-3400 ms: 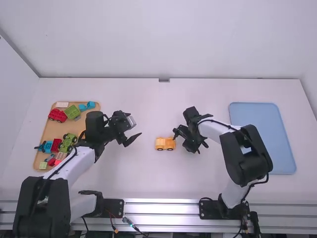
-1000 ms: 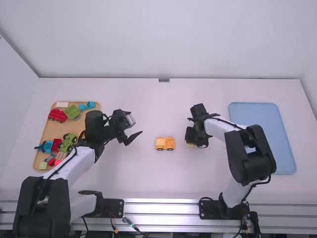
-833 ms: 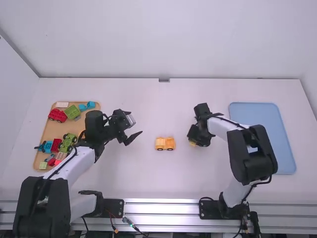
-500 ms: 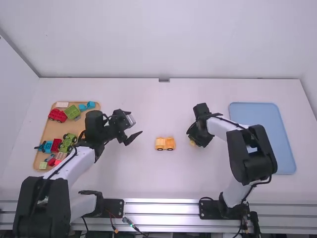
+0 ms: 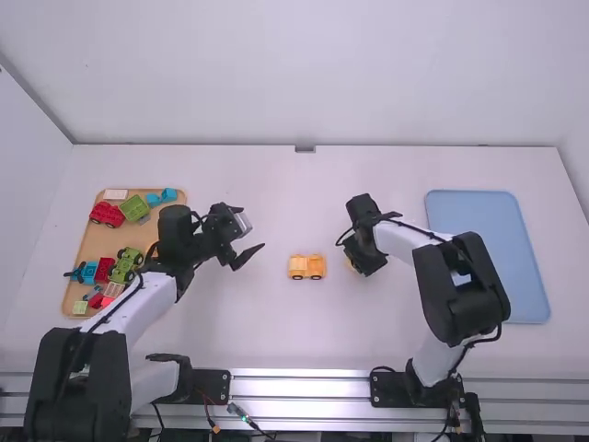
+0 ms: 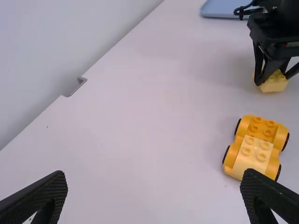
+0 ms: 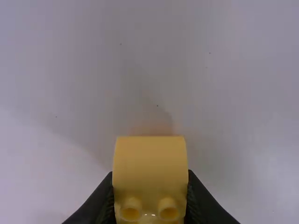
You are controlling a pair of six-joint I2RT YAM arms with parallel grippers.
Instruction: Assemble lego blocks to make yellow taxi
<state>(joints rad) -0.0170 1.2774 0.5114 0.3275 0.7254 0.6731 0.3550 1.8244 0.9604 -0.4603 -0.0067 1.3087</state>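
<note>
In the high view, my left gripper (image 5: 250, 256) stands open left of the orange-yellow wheeled car (image 5: 306, 267); the left gripper (image 6: 154, 181) also shows open in its wrist view. A paler yellow block (image 6: 253, 154) sits on one end of the car base (image 6: 263, 127), with bare studs at the other end. My right gripper (image 5: 352, 263) is a short way right of the car, pointing down close over the table. In its own wrist view, the right gripper (image 7: 150, 186) is shut on a yellow block (image 7: 150, 158) with a rounded side and two studs.
A wooden tray (image 5: 81, 249) at the far left holds red, green and blue toy pieces, partly behind the left arm. A blue tray (image 5: 488, 249) lies right of the right arm. The back wall (image 5: 304, 74) rises behind the table.
Since the earliest frame, my right gripper has turned and taken up the yellow block. It first shifted right, away from the car, then slightly back left. The left arm has hardly moved.
</note>
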